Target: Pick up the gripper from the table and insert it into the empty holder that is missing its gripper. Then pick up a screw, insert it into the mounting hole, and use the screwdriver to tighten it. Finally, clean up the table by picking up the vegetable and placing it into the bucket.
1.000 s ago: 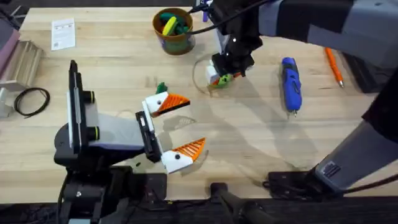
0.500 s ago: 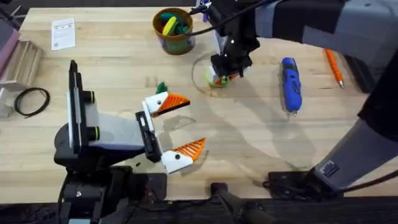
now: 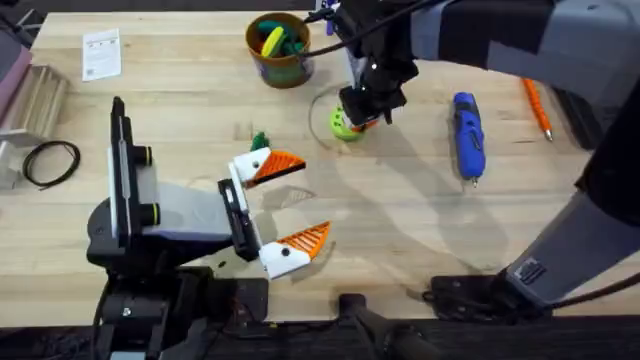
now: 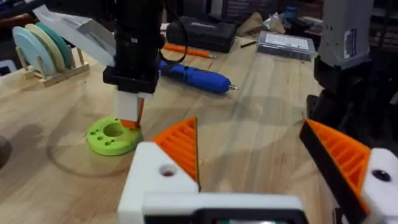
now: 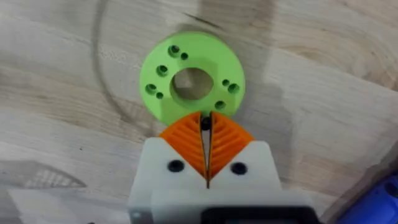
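Now the right end effector point(image 5: 206, 146), pads pressed together, hangs over the disc point(image 5: 191, 84); screwdriver point(image 3: 466, 134) at its 3 o'clock.

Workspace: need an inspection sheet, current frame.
Surface: table, light wood planks.
Job's things: screwdriver lying flat at right; vegetable beside the left gripper; bucket at the far edge, toys inside.
Clutter: green disc; orange pen; paper card.
Grippers: left gripper open, holding nothing; right gripper shut, tips at the green disc's edge. Whether it pinches anything, cannot tell.
Cables: black coil at left.
Surroundings: rack of discs in the left wrist view.
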`<state>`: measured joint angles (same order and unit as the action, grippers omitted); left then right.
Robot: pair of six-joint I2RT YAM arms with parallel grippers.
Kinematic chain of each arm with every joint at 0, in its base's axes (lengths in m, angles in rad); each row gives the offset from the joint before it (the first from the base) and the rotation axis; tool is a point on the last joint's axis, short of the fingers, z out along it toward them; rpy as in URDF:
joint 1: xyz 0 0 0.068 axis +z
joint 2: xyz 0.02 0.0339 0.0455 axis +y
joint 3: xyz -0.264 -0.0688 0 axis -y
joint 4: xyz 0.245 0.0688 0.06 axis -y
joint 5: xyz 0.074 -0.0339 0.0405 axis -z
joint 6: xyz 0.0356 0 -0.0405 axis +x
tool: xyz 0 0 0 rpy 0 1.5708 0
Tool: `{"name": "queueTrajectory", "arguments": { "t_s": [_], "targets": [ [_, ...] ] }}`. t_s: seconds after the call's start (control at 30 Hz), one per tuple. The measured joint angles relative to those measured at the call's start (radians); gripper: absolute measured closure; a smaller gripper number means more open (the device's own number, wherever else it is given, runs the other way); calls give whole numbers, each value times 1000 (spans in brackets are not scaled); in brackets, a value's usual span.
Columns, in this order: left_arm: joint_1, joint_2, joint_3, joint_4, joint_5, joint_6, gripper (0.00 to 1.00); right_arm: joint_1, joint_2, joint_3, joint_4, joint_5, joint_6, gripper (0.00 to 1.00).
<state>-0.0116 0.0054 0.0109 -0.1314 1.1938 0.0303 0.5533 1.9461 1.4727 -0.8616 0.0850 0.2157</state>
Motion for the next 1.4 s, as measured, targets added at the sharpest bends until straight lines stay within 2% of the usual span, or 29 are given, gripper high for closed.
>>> {"name": "queueTrajectory", "arguments": {
  "t_s": [0.53, 0.73, 0.87, 1.07, 1.27, 1.4],
  "targets": [
    [0, 0, 0, 0, 0, 0, 16, 0, -2, 0, -8, 0, 0, 995],
    [0, 0, 0, 0, 0, 0, 15, 0, -70, 18, -108, -1, 0, 995],
    [0, 0, 0, 0, 0, 0, 15, 0, -135, 112, -195, -1, 0, 995],
    [0, 0, 0, 0, 0, 0, 15, 25, -166, 328, -382, -1, 0, 995],
    [0, 0, 0, 0, 0, 0, 15, 100, -166, 466, -442, -4, -16, 995],
    [0, 0, 0, 0, 0, 0, 15, 168, -166, 502, -443, -52, -67, 995]
  ]
}}
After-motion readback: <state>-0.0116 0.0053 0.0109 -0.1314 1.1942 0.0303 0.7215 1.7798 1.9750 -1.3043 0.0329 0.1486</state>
